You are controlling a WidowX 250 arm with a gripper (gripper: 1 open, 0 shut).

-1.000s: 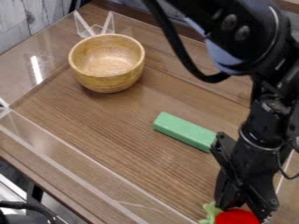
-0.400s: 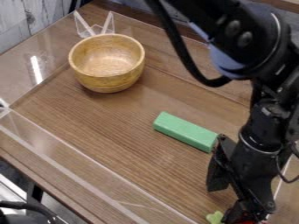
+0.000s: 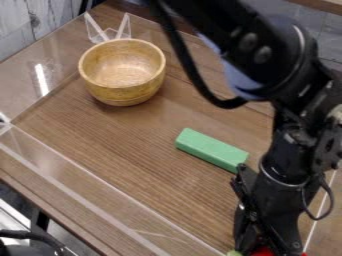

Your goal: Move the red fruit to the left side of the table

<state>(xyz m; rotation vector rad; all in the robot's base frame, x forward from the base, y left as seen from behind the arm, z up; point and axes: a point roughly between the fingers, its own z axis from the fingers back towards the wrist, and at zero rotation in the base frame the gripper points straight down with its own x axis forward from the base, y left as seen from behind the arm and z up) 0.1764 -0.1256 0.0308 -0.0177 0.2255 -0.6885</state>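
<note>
Table (image 3: 94,160): brown wood-grain top filling most of the view, bordered by low clear acrylic walls along its edges.
Arm: black, entering from about 12 o'clock and bending down to the 5 o'clock corner, where its wrist points steeply downward.
Gripper (image 3: 263,243): at 5 o'clock, at the bottom edge of the view; fingers clenched nearly together, their tips cut off by the frame edge.
Red fruit (image 3: 265,248): only a sliver of red is visible beneath the gripper at the bottom edge, with a small patch of green just to its 9 o'clock side; whether the fingers are pinching it cannot be told.
Green block (image 3: 211,150): flat rectangular piece lying slightly right of the table's centre, at about 11 o'clock from the gripper, near it but apart.
Wooden bowl (image 3: 122,71): round, pale, upright, standing at 11 o'clock, well apart from the block and the gripper.
Bowl interior: nothing visible inside.
</note>
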